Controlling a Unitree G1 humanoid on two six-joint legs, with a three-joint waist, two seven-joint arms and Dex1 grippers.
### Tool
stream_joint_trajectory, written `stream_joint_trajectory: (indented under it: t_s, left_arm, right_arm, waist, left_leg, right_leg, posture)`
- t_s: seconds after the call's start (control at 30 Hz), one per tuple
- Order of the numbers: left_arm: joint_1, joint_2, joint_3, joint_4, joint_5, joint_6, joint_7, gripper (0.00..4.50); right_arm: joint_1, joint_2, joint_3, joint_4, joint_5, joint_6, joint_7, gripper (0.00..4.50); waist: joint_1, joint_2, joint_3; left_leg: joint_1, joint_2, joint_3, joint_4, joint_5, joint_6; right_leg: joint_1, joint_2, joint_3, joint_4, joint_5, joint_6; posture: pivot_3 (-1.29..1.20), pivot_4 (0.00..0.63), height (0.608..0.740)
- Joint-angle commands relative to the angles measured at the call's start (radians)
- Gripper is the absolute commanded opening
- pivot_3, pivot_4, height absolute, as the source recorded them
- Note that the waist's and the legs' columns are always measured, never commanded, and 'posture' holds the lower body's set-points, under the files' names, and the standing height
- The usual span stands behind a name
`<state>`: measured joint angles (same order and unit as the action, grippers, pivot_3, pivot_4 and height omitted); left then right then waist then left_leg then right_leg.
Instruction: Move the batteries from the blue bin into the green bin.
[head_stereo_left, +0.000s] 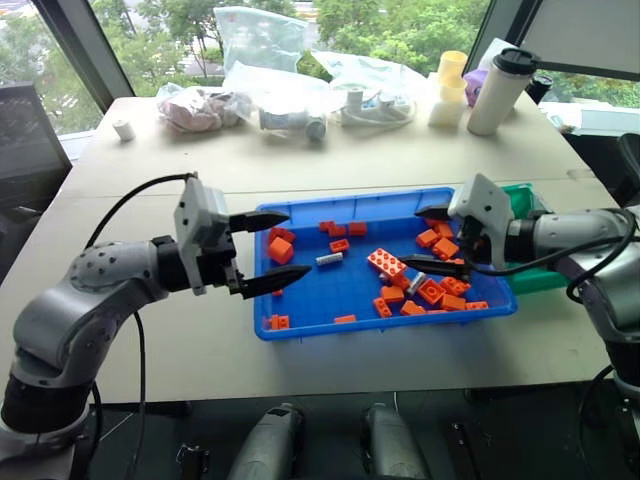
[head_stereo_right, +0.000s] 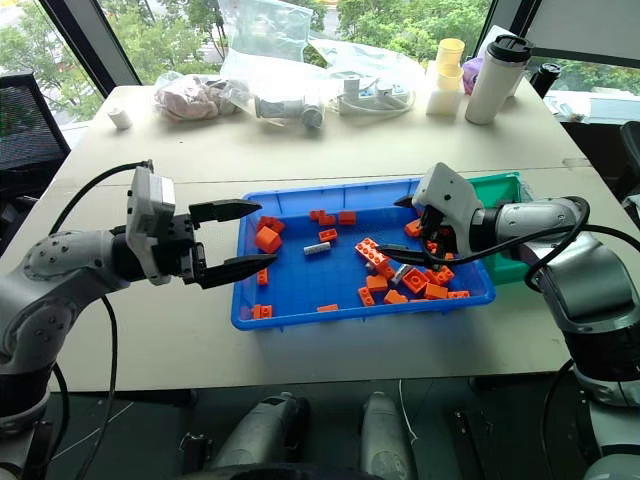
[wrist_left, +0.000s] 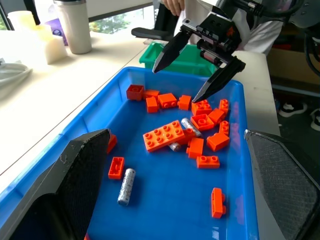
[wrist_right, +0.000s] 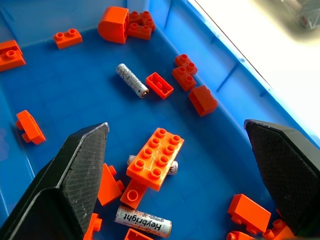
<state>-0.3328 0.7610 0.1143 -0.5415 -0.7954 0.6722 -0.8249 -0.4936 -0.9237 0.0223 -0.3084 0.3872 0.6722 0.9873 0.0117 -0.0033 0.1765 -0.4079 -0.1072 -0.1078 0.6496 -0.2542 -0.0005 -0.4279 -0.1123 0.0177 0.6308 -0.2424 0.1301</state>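
My left gripper (head_stereo_left: 262, 252) hangs wide open and empty at the near-left rim of the shallow bright-blue plastic tray (head_stereo_left: 310, 325). One silver-grey cylindrical battery (head_stereo_left: 329, 259) lies alone mid-tray. My right gripper (head_stereo_left: 438, 240), equally spread and empty, hovers over the batteries among orange studded bricks (head_stereo_left: 385, 263); I'd descend straddling one battery crosswise, beside the dark-green plastic box (head_stereo_left: 523, 195).

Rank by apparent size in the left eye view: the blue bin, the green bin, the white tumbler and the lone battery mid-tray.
1. blue bin
2. white tumbler and green bin: unsure, since the bin is partly hidden behind the right arm
3. battery, smallest
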Motion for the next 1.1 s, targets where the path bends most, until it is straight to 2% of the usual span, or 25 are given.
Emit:
stream_joint_trajectory:
  t_s: [0.03,0.73,0.9,1.1]
  left_arm:
    - [0.010,0.015,0.044,-0.017,-0.006,-0.014,-0.005,4.50]
    - [0.053,0.052,0.061,-0.020,0.033,-0.038,-0.020,4.50]
    - [0.046,0.053,0.069,0.001,0.049,-0.049,-0.010,4.50]
    - [0.050,0.075,0.109,0.020,0.059,-0.050,-0.014,4.50]
  right_arm:
    - [-0.005,-0.007,-0.015,-0.041,0.008,-0.011,0.007,4.49]
    - [-0.040,0.033,0.073,-0.041,-0.015,-0.045,0.039,4.49]
    - [-0.112,0.114,0.173,0.026,-0.062,-0.083,0.052,4.49]
    - [-0.247,0.244,0.318,0.235,-0.158,-0.196,0.122,4.49]
  waist:
    - [0.000,0.000,0.000]
    - [0.000,0.000,0.000]
    - [-0.004,0.000,0.000]
    - [-0.007,0.000,0.000]
  left_leg:
    - [0.000,0.000,0.000,0.000,0.000,0.000]
    - [0.000,0.000,0.000,0.000,0.000,0.001]
    - [0.000,0.000,0.000,0.000,0.000,0.000]
    - [0.000,0.000,0.000,0.000,0.002,-0.003]
  right_leg:
    - [0.000,0.000,0.000,0.000,0.000,0.000]
    - [0.000,0.000,0.000,0.000,0.000,0.000]
    - [0.000,0.000,0.000,0.000,0.000,0.000]
    - [0.000,0.000,0.000,0.000,0.000,0.000]
  posture:
    - [0.00,0.150,0.740]
    - [0.00,0.150,0.740]
    - [0.00,0.150,0.740]
    - [0.00,0.150,0.740]
